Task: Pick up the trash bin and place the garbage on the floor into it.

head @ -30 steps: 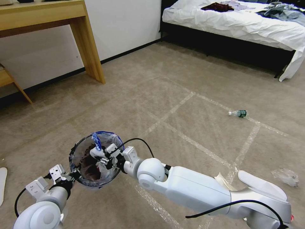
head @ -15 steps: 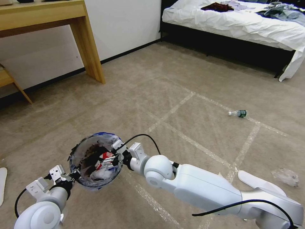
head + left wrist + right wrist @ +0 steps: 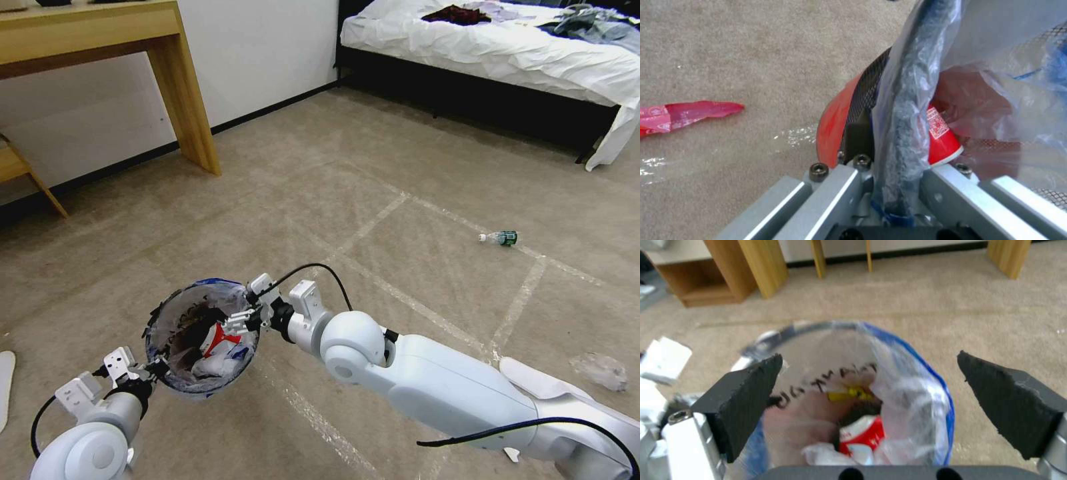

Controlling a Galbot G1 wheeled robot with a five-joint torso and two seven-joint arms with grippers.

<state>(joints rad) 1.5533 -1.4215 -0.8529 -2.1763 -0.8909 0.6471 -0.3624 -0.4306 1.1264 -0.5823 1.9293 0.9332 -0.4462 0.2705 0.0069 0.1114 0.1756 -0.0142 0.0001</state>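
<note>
The left gripper [image 3: 155, 365] has its fingers clamped on the black rim of the small red bag-lined trash bin [image 3: 175, 313], held above the beige carpet floor [image 3: 413, 200]. The right gripper [image 3: 241, 321], fingers [image 3: 744, 396] apart, hangs over its mouth.

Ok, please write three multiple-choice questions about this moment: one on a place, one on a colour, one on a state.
1. Where is the bottle?
A in the trash bin
B on the floor
C on the bed
2. Which colour edges the bag in the bin?
A blue
B yellow
C green
3. How is the right hand?
A shut on a can
B open and empty
C shut on the rim

Answers: B, it lies on the carpet beside a tape line; A, a blue band runs round the bag's mouth; B, its pads stand wide apart over the bin.
</note>
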